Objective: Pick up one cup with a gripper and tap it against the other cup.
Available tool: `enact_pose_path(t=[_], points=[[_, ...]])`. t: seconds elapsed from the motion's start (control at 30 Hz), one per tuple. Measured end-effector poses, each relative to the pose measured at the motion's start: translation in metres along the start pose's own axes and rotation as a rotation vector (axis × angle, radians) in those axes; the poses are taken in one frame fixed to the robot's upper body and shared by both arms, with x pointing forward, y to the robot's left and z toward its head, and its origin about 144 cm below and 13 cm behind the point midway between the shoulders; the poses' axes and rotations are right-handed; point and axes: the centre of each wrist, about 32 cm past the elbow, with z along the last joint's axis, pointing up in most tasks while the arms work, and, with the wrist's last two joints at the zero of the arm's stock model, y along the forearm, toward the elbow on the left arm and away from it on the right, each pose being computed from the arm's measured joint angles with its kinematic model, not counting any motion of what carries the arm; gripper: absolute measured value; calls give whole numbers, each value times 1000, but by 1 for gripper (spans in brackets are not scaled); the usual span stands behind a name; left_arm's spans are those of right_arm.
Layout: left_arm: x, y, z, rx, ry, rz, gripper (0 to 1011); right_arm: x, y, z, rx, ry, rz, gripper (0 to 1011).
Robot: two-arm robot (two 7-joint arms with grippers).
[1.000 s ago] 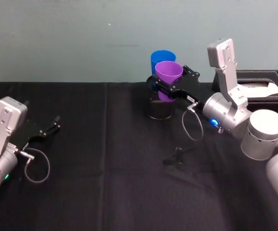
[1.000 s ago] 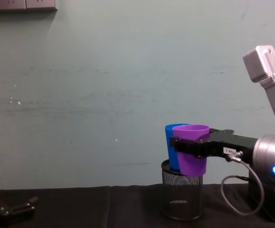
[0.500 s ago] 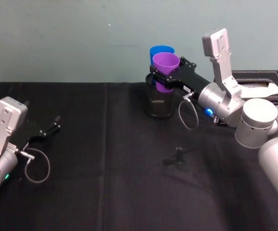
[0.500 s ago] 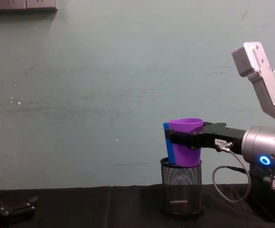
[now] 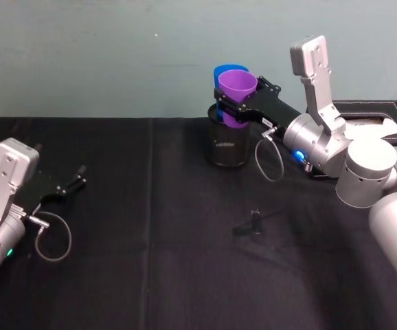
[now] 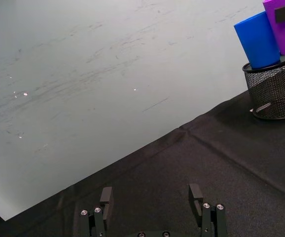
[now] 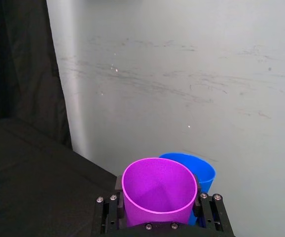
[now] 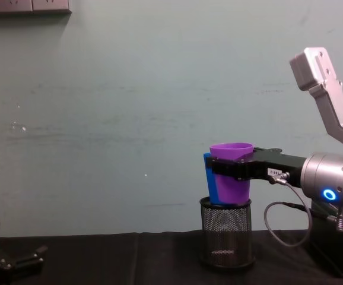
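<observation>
Right gripper (image 5: 230, 104): reaching in from the right, held above the table (image 5: 150, 268) at the far middle; jaws closed on the purple cup (image 5: 237, 85), one on each side of its wall below the rim
Purple cup: upright, mouth up, lifted off the table; its base hangs level with the rim of the mesh pen holder (image 5: 227, 148)
Blue cup (image 5: 224, 71): upright, standing inside the mesh pen holder, rim well above the mesh
Cup-to-cup: purple sits hard against the blue, on the side nearer the robot; in the right wrist view the rims overlap; cannot tell whether the walls actually meet
Mesh pen holder: black wire, on the table close to the back wall
Left gripper (image 5: 80, 177): low at the table's left side, well apart from the cups; jaws spread wide, nothing between them
Small black clip (image 5: 253, 224): lying on the cloth nearer the robot than the holder, untouched
Table cover: black cloth
</observation>
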Motion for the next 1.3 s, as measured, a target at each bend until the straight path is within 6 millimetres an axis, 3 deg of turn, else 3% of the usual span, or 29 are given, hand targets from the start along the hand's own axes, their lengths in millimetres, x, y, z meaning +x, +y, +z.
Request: enact_pose_path(t=[1.3], points=[[0,0,0,0,0,0,1000,0,0,0,-1,2,1,749]])
